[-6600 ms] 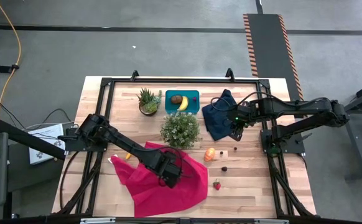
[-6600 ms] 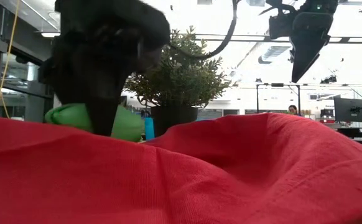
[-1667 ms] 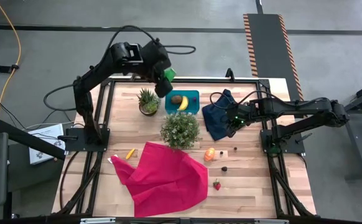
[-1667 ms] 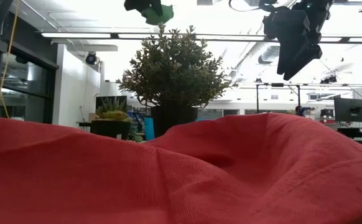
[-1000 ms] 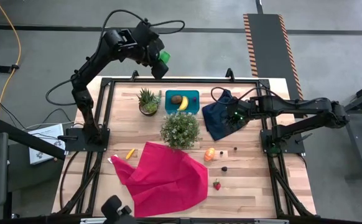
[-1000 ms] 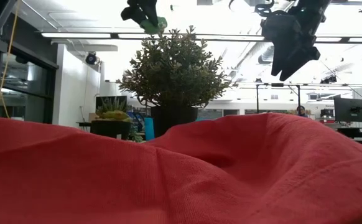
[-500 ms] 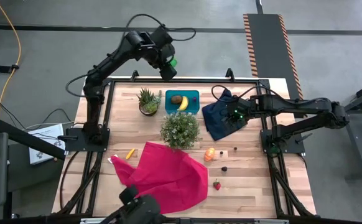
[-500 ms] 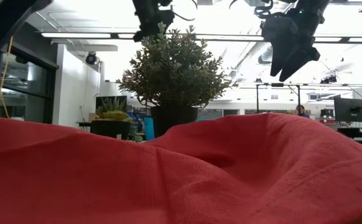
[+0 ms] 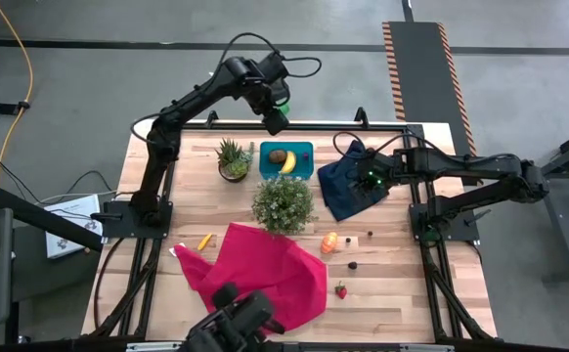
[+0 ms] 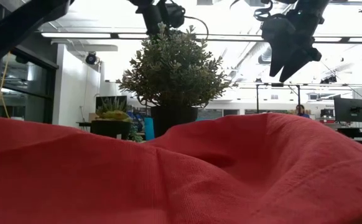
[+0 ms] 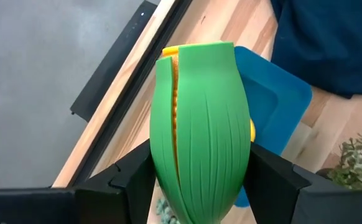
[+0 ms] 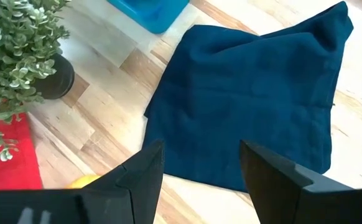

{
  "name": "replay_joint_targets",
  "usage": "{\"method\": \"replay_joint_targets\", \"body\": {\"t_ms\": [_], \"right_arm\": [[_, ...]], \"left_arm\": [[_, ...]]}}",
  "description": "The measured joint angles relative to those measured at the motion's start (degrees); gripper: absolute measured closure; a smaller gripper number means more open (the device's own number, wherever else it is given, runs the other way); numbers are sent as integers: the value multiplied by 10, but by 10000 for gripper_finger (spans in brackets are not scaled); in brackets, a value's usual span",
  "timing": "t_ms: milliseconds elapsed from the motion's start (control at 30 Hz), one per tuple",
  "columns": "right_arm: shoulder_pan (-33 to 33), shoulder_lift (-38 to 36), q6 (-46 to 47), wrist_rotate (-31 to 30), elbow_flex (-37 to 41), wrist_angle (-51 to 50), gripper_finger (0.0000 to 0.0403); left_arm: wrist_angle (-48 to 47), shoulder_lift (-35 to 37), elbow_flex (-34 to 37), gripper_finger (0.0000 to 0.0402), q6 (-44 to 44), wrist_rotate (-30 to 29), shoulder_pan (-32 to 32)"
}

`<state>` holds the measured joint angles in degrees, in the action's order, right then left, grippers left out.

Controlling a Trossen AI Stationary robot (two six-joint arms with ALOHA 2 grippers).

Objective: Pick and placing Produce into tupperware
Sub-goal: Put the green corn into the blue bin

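Observation:
My left gripper [image 9: 277, 114] is raised high over the table's far edge, just beyond the teal tupperware [image 9: 286, 159], and is shut on the green piece [image 11: 199, 118], a green husk with yellow showing inside. A yellow banana [image 9: 289, 162] and a brown oval [image 9: 278, 155] lie in the tub. My right gripper [image 12: 209, 165] is open above the navy cloth [image 12: 255, 93]. Orange pieces [image 9: 330, 242], the red strawberry [image 9: 341, 289] and tiny dark bits [image 9: 353, 264] lie on the wood right of the red cloth [image 9: 260, 279]. My left gripper pinches the green piece by its two sides [image 11: 168, 177], one dark finger [image 11: 128, 183] on each side. The piece sticks out forward past the fingers and is lifted clear, high above the table. The tub's corner [image 11: 280, 99] shows below it.
A bushy potted plant [image 9: 284, 203] stands just near the tub and a spiky small plant [image 9: 234, 159] to its left. A small yellow-orange piece [image 9: 204, 241] lies left of the red cloth. A dark shape [image 9: 236, 318] shows at the near edge.
My left gripper, still shut on the green piece, has risen and moved from low over the red cloth to just beyond the tub. The dark shape at the near edge has newly come into view.

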<state>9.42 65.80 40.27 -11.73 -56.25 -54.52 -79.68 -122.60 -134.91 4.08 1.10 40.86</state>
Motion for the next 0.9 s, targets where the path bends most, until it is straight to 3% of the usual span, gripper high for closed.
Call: {"method": "replay_joint_targets", "body": {"t_ms": [900], "right_arm": [[15,0,13,-7,0,0,204]], "left_arm": [[62,-61,21,207,1,63,-8]]}}
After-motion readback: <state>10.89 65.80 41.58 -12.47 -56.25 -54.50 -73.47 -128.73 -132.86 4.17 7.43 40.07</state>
